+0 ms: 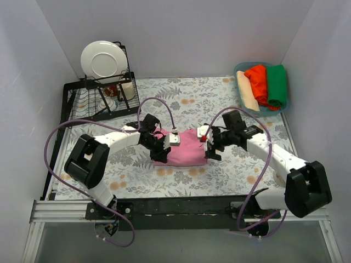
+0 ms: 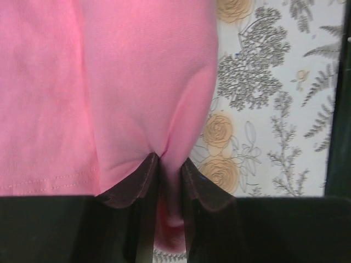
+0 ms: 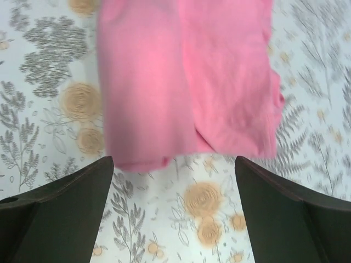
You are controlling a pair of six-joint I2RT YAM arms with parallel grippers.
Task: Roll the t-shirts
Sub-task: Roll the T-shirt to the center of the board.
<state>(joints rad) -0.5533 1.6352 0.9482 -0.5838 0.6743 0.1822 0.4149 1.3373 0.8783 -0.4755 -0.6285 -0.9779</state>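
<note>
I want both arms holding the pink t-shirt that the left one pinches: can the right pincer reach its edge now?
Likely yes: the right pincer is open just short of the pink t-shirt, with only bare tablecloth between.

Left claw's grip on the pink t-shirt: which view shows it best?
Left wrist view: the left claw is shut on a fold of the pink t-shirt, cloth bunched between its fingers. The top view shows it at the shirt's left edge, pinch too small to judge. The right wrist view shows only shirt, tablecloth and the open right claw.
</note>
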